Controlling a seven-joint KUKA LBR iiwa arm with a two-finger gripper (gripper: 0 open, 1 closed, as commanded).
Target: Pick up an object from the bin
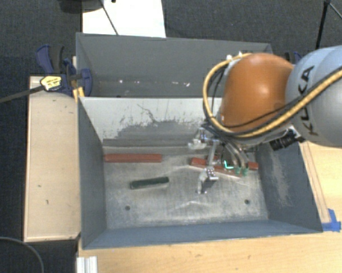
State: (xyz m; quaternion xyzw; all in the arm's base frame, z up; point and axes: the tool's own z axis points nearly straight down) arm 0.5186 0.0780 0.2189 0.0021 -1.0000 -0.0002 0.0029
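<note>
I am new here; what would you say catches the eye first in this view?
The arm's round orange cover dominates the upper right, its gripper low over the bin floor, right of centre. A long red-brown bar lies by the back wall at left, a short dark green stick just in front of it, and another red piece beside the gripper.

Single cam, mounted high, looking down into the grey bin [91, 169] and tilted a bit off vertical. The far wall shows as a broad face, the near wall as a thin rim. Medium range: nearly the whole bin fits in frame, with wooden surface [216, 255] along the bottom edge. The arm [324, 101] enters from frame right, and its orange wrist cover [253, 90] sits nearer the lens, blocking part of the bin's right side.
</note>
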